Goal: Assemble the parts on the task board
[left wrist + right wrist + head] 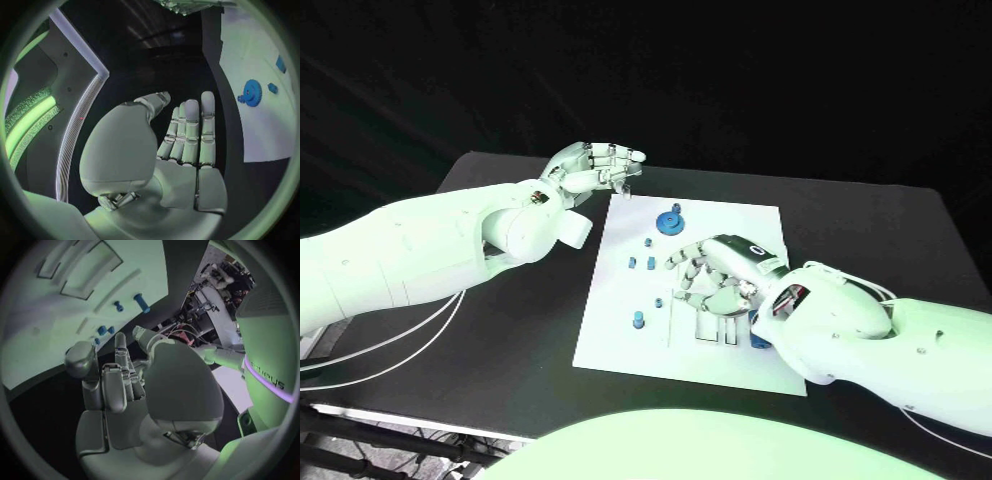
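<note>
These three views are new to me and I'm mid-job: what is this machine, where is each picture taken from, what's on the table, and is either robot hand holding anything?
It is a robot with two white arms, each ending in a silver robot hand. The square picture comes from a camera on its head, looking down at a black table. The two round pictures come from cameras at the wrists, each behind its own hand.

On the table lies the white task board, with recessed slots and small blue parts: a blue gear and several small blue pegs.

The left robot hand hangs over the table beside the board's far corner, fingers straight, holding nothing. The right robot hand is over the board with its fingers apart; I see nothing in it.
</note>
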### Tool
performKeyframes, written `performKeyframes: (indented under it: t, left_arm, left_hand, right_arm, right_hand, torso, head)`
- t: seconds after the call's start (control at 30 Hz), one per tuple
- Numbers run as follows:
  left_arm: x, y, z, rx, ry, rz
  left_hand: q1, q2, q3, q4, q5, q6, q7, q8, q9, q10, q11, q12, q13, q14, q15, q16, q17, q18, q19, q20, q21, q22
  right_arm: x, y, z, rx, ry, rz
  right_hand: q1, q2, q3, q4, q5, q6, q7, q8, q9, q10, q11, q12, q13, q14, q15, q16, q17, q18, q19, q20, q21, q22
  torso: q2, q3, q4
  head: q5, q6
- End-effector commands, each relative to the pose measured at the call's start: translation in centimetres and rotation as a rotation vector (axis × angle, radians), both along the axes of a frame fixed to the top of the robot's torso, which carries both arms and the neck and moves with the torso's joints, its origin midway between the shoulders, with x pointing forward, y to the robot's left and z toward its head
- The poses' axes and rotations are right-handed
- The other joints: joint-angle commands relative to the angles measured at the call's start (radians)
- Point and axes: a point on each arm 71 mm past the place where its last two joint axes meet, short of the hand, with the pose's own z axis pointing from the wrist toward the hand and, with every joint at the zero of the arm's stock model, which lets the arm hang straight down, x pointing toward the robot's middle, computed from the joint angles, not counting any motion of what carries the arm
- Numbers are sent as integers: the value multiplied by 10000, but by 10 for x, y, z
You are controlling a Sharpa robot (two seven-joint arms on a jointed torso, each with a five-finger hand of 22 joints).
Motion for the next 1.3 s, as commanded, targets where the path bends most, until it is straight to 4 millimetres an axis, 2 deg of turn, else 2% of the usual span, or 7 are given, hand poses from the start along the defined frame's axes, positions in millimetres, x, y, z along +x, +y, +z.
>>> performKeyframes:
  t: [0.03,0.1,0.27,0.33,0.43,0.6,1.3]
  left_arm:
    - [-1,-1,1,-80,-90,-168]
    - [-1,0,1,-71,-88,-154]
    - [-1,2,0,-36,-76,-107]
    - [-1,2,0,-11,-75,-91]
    - [-1,1,0,-34,-102,-145]
    - [-2,-2,1,-127,-180,-391]
    - [-2,-2,1,-137,-205,-465]
  left_hand:
    - [11,54,-55,9,-7,-57,84,56,-12,-69,-13,38,-10,-35,61,67,-11,143,6,65,-55,-11]
    - [7,50,-62,12,-9,-58,86,59,-12,-72,-12,40,-11,-37,62,67,-12,143,6,65,-57,-12]
    - [7,50,-62,12,-9,-58,86,59,-12,-72,-12,40,-11,-37,62,67,-12,143,6,65,-57,-12]
    - [7,50,-62,12,-9,-58,86,59,-12,-72,-12,40,-11,-37,62,67,-12,143,6,65,-57,-12]
    - [0,46,-72,20,-11,-61,87,65,-12,-76,-9,42,-13,-39,63,69,-14,142,5,67,-62,-15]
    - [-60,-65,-208,63,-5,-112,84,98,-19,-149,4,46,-34,-74,81,77,-32,138,-10,83,-114,-46]
    - [-81,-72,-251,90,4,-130,88,113,-21,-172,9,53,-39,-83,87,84,-37,138,-12,89,-135,-59]
  right_arm:
    - [8,-25,6,1087,1644,-1152]
    - [12,-44,8,1162,2107,-1704]
    - [13,-79,7,1030,2963,-2553]
    - [11,-91,4,795,3323,-2813]
    - [8,-105,-1,454,3625,-3137]
    - [0,-126,-9,-544,3763,-3749]
    - [-13,-126,-36,-2230,4101,-4250]
  right_hand:
    - [5,-33,-186,46,13,193,63,164,55,84,58,172,137,361,-1,-45,6,15,-50,42,-76,-25]
    - [-246,-59,-459,218,-10,615,130,458,169,101,108,363,297,366,49,-34,14,13,-44,85,-92,-22]
    - [-314,15,-1124,391,-3,922,-159,1074,423,526,-190,1860,1380,404,-176,52,153,5,51,-59,76,91]
    - [-330,242,-1771,761,25,682,-192,1725,710,-457,-313,4679,3798,458,-290,134,267,-82,195,-158,409,314]
    - [-363,449,-2353,1314,18,415,-274,2219,873,-53,-261,8415,7712,551,-262,386,760,-116,281,-180,637,487]
    - [-488,678,-3120,1456,21,274,-290,2671,933,896,-262,10649,10342,730,-251,807,1696,-268,605,-157,1584,951]
    - [-773,1272,-5032,1496,58,586,-409,2923,911,1830,-364,12051,12268,859,-311,1129,2473,-431,884,-206,2580,1489]
  torso:
    - [-30,-17,-36]
    - [-54,-28,-65]
    - [-86,-19,-134]
    - [-105,-19,-162]
    - [-115,-26,-176]
    - [-127,-33,-177]
    - [-105,-9,-165]
  head:
    - [-243,2]
    - [-334,2]
    - [-568,32]
    - [-686,26]
    - [-885,76]
    - [-1055,150]
    - [-1103,86]
